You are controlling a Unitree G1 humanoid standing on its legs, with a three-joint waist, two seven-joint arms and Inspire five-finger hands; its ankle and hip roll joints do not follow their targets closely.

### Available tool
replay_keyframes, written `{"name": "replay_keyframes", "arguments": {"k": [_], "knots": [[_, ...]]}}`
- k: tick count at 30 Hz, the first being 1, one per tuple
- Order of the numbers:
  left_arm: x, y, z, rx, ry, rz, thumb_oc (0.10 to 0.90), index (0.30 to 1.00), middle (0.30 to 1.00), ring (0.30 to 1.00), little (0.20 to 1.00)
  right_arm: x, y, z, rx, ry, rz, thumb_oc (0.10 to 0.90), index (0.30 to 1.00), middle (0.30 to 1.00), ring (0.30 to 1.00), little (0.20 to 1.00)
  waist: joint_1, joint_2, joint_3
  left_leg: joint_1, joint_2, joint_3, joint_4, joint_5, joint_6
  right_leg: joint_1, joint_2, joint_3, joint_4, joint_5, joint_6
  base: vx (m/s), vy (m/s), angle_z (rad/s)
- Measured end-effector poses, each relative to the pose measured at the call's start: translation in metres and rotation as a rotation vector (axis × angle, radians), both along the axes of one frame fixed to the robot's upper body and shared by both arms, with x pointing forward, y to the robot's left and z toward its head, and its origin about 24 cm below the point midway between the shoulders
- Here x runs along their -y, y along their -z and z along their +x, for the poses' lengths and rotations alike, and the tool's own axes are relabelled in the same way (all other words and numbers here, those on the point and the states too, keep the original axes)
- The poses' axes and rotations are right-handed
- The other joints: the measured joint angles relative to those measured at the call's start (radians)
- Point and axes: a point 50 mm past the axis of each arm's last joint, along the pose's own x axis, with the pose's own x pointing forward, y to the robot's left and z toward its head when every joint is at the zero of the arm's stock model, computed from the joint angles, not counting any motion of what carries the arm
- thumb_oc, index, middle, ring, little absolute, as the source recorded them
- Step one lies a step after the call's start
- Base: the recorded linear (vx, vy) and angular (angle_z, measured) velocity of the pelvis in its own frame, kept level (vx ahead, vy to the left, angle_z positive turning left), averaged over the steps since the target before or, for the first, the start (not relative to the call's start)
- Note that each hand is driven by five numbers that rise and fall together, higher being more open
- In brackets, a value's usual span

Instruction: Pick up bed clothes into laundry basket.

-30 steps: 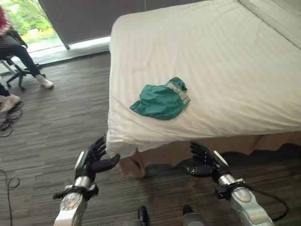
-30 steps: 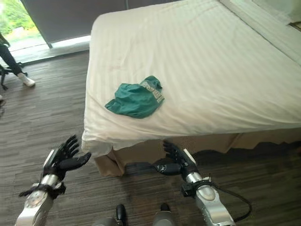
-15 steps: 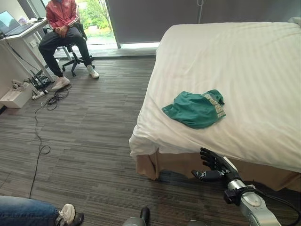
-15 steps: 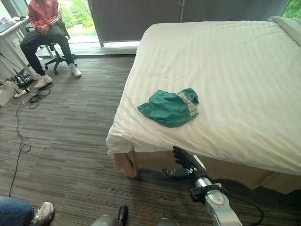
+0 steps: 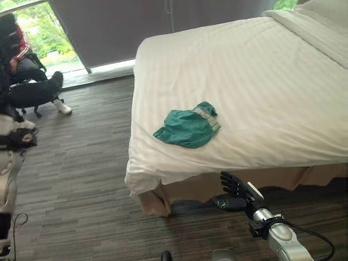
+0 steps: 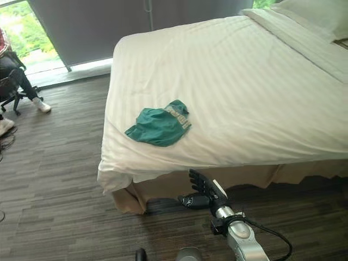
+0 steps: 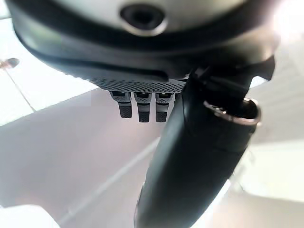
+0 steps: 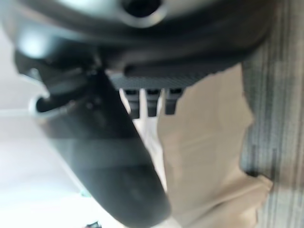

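Bed top: the white striped bed sheet lies bare all round the crumpled green garment, open from every clock direction.
Bed edge: the tan bed skirt stands at 12 o'clock of the right robot hand, blocking level travel.
Floor: the grey striped carpet is open toward 9 o'clock.
Far corner: a seated person at 10 o'clock.

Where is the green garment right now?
The green garment lies crumpled on the white bed near its foot corner, above the open right hand.

- My right hand is low in front of me, fingers loosely spread, thumb out to the side, holding nothing.
- My left hand has its fingers straight, empty too.
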Motion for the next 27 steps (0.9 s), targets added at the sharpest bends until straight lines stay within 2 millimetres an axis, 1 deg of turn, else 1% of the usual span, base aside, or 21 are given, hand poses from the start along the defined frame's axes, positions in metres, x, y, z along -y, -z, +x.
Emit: {"name": "replay_keyframes", "arguments": {"k": [1, 2, 4, 5, 9, 10, 11, 12, 14, 15, 16, 17, 18, 20, 21, 22, 23, 24, 25, 26, 27], "knots": [[0.010, -0.009, 0.009, -0.032, 0.037, 0.086, 0.800, 0.900, 0.900, 0.900, 0.900, -0.002, 0.001, 0.000, -0.003, -0.010, 0.006, 0.800, 0.900, 0.900, 0.900, 0.900, -0.014, 0.005, -0.005, 0.010, 0.008, 0.019, -0.012, -0.002, -0.003, -0.008, 0.011, 0.017, -0.004, -0.001, 0.000, 0.04, 0.023, -0.27], [0.014, -0.013, 0.012, -0.043, 0.050, 0.124, 0.800, 0.900, 0.900, 0.900, 0.900, -0.004, 0.001, -0.001, -0.004, -0.013, 0.012, 0.800, 0.900, 0.900, 0.900, 0.900, -0.013, 0.009, -0.007, 0.009, 0.010, 0.026, -0.014, -0.003, -0.005, -0.010, 0.016, 0.022, -0.003, 0.001, -0.001, 0.04, 0.030, -0.28], [0.029, -0.019, 0.027, -0.061, 0.094, 0.172, 0.800, 0.900, 0.900, 0.900, 0.900, -0.004, 0.004, -0.005, -0.012, -0.003, 0.022, 0.800, 0.900, 0.900, 0.900, 0.900, -0.030, 0.013, -0.010, 0.012, 0.010, 0.028, -0.012, -0.003, -0.005, -0.004, 0.015, 0.023, -0.005, 0.008, 0.003, 0.03, 0.023, -0.11], [0.036, -0.020, 0.032, -0.073, 0.121, 0.197, 0.800, 0.900, 0.900, 0.900, 0.900, -0.006, 0.006, -0.006, -0.015, -0.006, 0.028, 0.800, 0.900, 0.900, 0.900, 0.900, -0.050, 0.015, -0.011, 0.013, 0.009, 0.034, -0.012, -0.003, -0.006, -0.011, 0.016, 0.031, -0.008, 0.009, 0.004, 0.03, 0.028, -0.08], [0.052, -0.016, 0.049, -0.136, 0.151, 0.287, 0.800, 0.900, 0.900, 0.900, 0.900, -0.007, 0.009, -0.010, -0.026, -0.006, 0.038, 0.800, 0.900, 0.900, 0.900, 0.900, -0.083, 0.019, -0.014, 0.012, 0.015, 0.055, -0.014, -0.010, -0.014, -0.030, 0.024, 0.052, -0.005, 0.010, 0.008, 0.05, 0.028, -0.20], [0.056, -0.010, 0.058, -0.171, 0.158, 0.293, 0.800, 0.900, 0.900, 0.900, 0.900, -0.006, 0.011, -0.014, -0.036, 0.004, 0.042, 0.800, 0.900, 0.900, 0.900, 0.900, -0.095, 0.021, -0.016, 0.013, 0.020, 0.053, -0.019, -0.013, -0.018, -0.031, 0.029, 0.052, -0.004, 0.010, 0.007, 0.00, 0.000, 0.00], [0.055, -0.006, 0.061, -0.194, 0.149, 0.301, 0.800, 0.900, 0.900, 0.900, 0.900, -0.006, 0.012, -0.015, -0.038, 0.006, 0.044, 0.800, 0.900, 0.900, 0.900, 0.900, -0.093, 0.022, -0.016, 0.012, 0.021, 0.056, -0.019, -0.013, -0.018, -0.034, 0.030, 0.054, -0.003, 0.011, 0.007, 0.01, 0.016, -0.15], [0.052, 0.001, 0.064, -0.229, 0.130, 0.317, 0.800, 0.900, 0.900, 0.900, 0.900, -0.006, 0.013, -0.017, -0.044, 0.008, 0.048, 0.800, 0.900, 0.900, 0.900, 0.900, -0.102, 0.023, -0.016, 0.010, 0.023, 0.072, -0.019, -0.013, -0.018, -0.048, 0.035, 0.067, 0.002, 0.014, 0.005, 0.01, 0.016, -0.29], [0.047, 0.014, 0.075, -0.303, 0.094, 0.298, 0.800, 0.900, 0.900, 0.900, 0.900, -0.005, 0.016, -0.022, -0.062, 0.018, 0.053, 0.800, 0.900, 0.900, 0.900, 0.900, -0.105, 0.028, -0.018, -0.001, 0.024, 0.080, -0.019, -0.012, -0.019, -0.061, 0.037, 0.075, 0.003, 0.018, 0.004, -0.03, 0.025, -0.19], [0.043, 0.019, 0.077, -0.326, 0.075, 0.285, 0.800, 0.900, 0.900, 0.900, 0.900, -0.005, 0.017, -0.022, -0.065, 0.018, 0.054, 0.800, 0.900, 0.900, 0.900, 0.900, -0.111, 0.029, -0.018, -0.005, 0.024, 0.082, -0.019, -0.012, -0.019, -0.067, 0.038, 0.079, 0.006, 0.020, 0.003, -0.07, 0.028, -0.17], [0.039, 0.026, 0.083, -0.366, 0.042, 0.278, 0.800, 0.900, 0.900, 0.900, 0.900, -0.004, 0.018, -0.025, -0.075, 0.022, 0.056, 0.800, 0.900, 0.900, 0.900, 0.900, -0.127, 0.029, -0.015, -0.024, 0.024, 0.096, -0.018, -0.012, -0.020, -0.103, 0.041, 0.095, 0.012, 0.022, 0.002, -0.05, 0.013, -0.28], [0.036, 0.027, 0.085, -0.382, 0.022, 0.286, 0.800, 0.900, 0.900, 0.900, 0.900, -0.004, 0.019, -0.026, -0.078, 0.022, 0.056, 0.800, 0.900, 0.900, 0.900, 0.900, -0.123, 0.030, -0.014, -0.036, 0.024, 0.107, -0.018, -0.011, -0.020, -0.123, 0.044, 0.106, 0.016, 0.025, 0.003, -0.02, 0.020, -0.35], [0.032, 0.028, 0.089, -0.411, -0.018, 0.330, 0.800, 0.900, 0.900, 0.900, 0.900, -0.005, 0.020, -0.026, -0.082, 0.024, 0.060, 0.800, 0.900, 0.900, 0.900, 0.900, -0.120, 0.032, -0.009, -0.056, 0.026, 0.119, -0.019, -0.008, -0.020, -0.144, 0.047, 0.115, 0.015, 0.034, 0.007, 0.01, 0.012, -0.32], [0.028, 0.032, 0.094, -0.447, -0.060, 0.352, 0.800, 0.900, 0.900, 0.900, 0.900, -0.004, 0.022, -0.028, -0.093, 0.028, 0.062, 0.800, 0.900, 0.900, 0.900, 0.900, -0.130, 0.032, -0.005, -0.070, 0.026, 0.136, -0.022, -0.007, -0.020, -0.172, 0.052, 0.133, 0.016, 0.043, 0.002, -0.01, 0.023, -0.28], [0.024, 0.038, 0.098, -0.482, -0.091, 0.333, 0.800, 0.900, 0.900, 0.900, 0.900, -0.004, 0.024, -0.031, -0.101, 0.032, 0.067, 0.800, 0.900, 0.900, 0.900, 0.900, -0.150, 0.031, 0.008, -0.072, 0.025, 0.141, -0.026, -0.006, -0.020, -0.181, 0.053, 0.137, 0.014, 0.049, 0.000, -0.02, 0.018, -0.20], [0.023, 0.039, 0.099, -0.494, -0.102, 0.328, 0.800, 0.900, 0.900, 0.900, 0.900, -0.004, 0.024, -0.031, -0.102, 0.034, 0.072, 0.800, 0.900, 0.900, 0.900, 0.900, -0.150, 0.031, 0.016, -0.072, 0.026, 0.145, -0.029, -0.006, -0.020, -0.179, 0.054, 0.139, 0.014, 0.049, 0.000, -0.04, 0.017, -0.24], [0.022, 0.038, 0.103, -0.511, -0.128, 0.348, 0.800, 0.900, 0.900, 0.900, 0.900, -0.005, 0.025, -0.030, -0.105, 0.029, 0.081, 0.800, 0.900, 0.900, 0.900, 0.900, -0.161, 0.023, 0.035, -0.076, 0.026, 0.161, -0.030, -0.006, -0.020, -0.199, 0.059, 0.155, 0.015, 0.050, 0.001, -0.02, 0.011, -0.27], [0.019, 0.038, 0.104, -0.522, -0.147, 0.346, 0.800, 0.900, 0.900, 0.900, 0.900, -0.007, 0.025, -0.029, -0.105, 0.022, 0.087, 0.800, 0.900, 0.900, 0.900, 0.900, -0.168, 0.023, 0.039, -0.088, 0.027, 0.169, -0.030, -0.006, -0.020, -0.211, 0.062, 0.162, 0.015, 0.053, 0.001, -0.02, 0.023, -0.30], [0.015, 0.036, 0.105, -0.532, -0.168, 0.344, 0.800, 0.900, 0.900, 0.900, 0.900, -0.011, 0.023, -0.024, -0.092, 0.010, 0.096, 0.800, 0.900, 0.900, 0.900, 0.900, -0.182, 0.022, 0.060, -0.095, 0.028, 0.178, -0.030, -0.006, -0.021, -0.220, 0.065, 0.169, 0.011, 0.061, 0.006, 0.00, 0.021, -0.27], [0.014, 0.037, 0.105, -0.537, -0.176, 0.344, 0.800, 0.900, 0.900, 0.900, 0.900, -0.012, 0.022, -0.023, -0.090, 0.001, 0.098, 0.800, 0.900, 0.900, 0.900, 0.900, -0.185, 0.021, 0.065, -0.100, 0.027, 0.189, -0.031, -0.006, -0.021, -0.227, 0.068, 0.181, 0.009, 0.064, 0.007, 0.00, 0.035, -0.29], [0.014, 0.038, 0.105, -0.542, -0.177, 0.349, 0.800, 0.900, 0.900, 0.900, 0.900, -0.015, 0.022, -0.022, -0.089, -0.006, 0.104, 0.800, 0.900, 0.900, 0.900, 0.900, -0.201, 0.021, 0.082, -0.102, 0.026, 0.195, -0.031, -0.006, -0.021, -0.230, 0.069, 0.190, -0.002, 0.073, 0.008, 0.01, 0.036, -0.27]]}}
